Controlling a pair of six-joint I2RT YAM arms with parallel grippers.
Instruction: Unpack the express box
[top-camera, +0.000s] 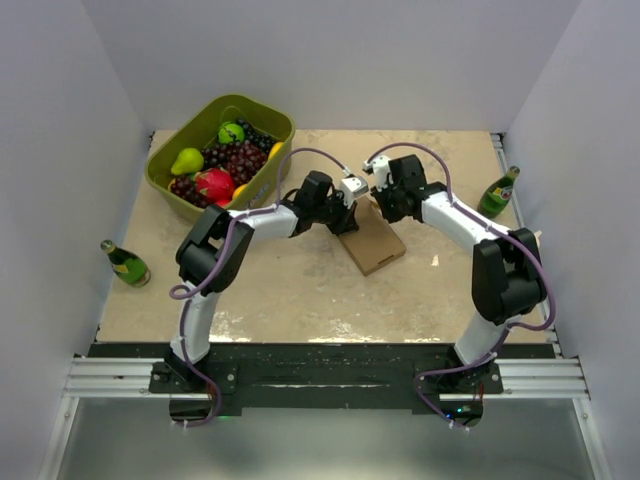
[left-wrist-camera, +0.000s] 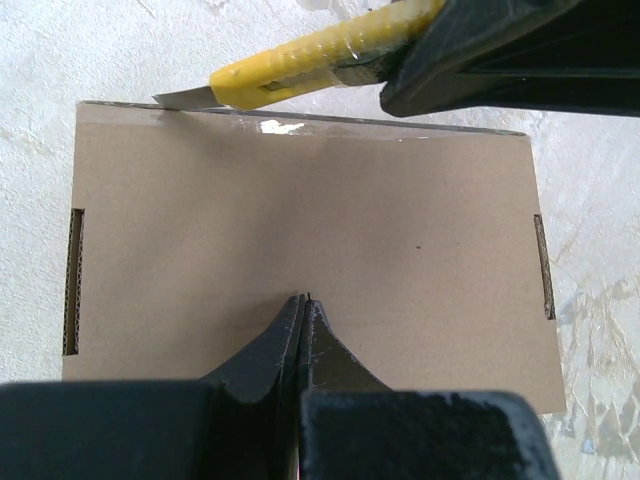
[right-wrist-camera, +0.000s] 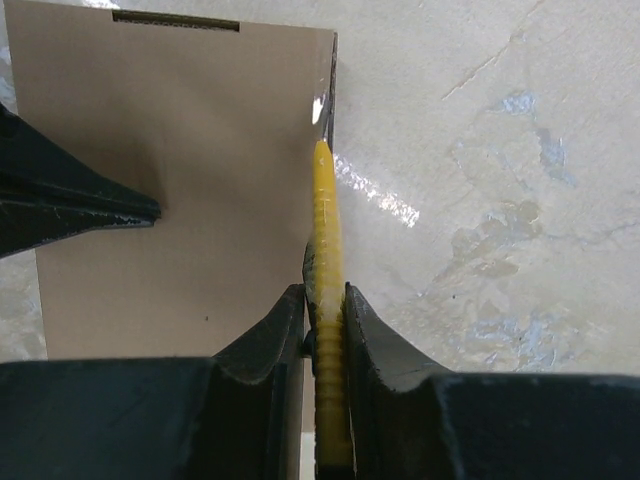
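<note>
Spanning between white walls (top-camera: 330, 60), the mottled beige tabletop (top-camera: 300, 295) bears the express box (top-camera: 372, 242); left gripper (left-wrist-camera: 303, 298) pressed together; right gripper (right-wrist-camera: 325, 292) pinching a yellow knife (right-wrist-camera: 325, 200).

Soft, even overhead light fills the top view, throwing only faint shadows on the pale table (top-camera: 300, 290). In both wrist views, white glare flares near frame top along the edge of the express box (left-wrist-camera: 300, 230); a dim shadow crosses its centre, and the bottom foreground is dark and soft.
</note>
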